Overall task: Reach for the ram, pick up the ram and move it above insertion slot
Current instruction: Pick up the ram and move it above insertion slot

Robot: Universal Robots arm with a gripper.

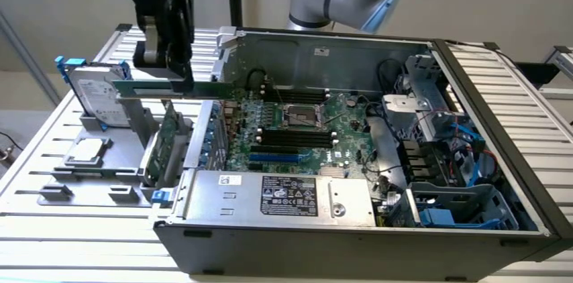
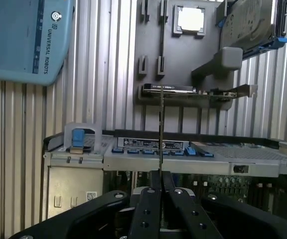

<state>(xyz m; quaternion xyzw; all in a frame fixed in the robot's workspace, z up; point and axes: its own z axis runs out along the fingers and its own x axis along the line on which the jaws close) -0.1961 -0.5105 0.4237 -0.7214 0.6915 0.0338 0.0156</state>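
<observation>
I have the tool (image 1: pixel 164 75) pinching the ram (image 1: pixel 166 89) along its top edge, a light, stiff, fragile stick best held by bare board edges.

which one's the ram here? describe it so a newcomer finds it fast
Find the open computer case, then the black gripper above its corner on the exterior view's left. The ram is the long, thin green stick clamped there, held level in the air. The taller green expansion card stands in the holder below.
</observation>
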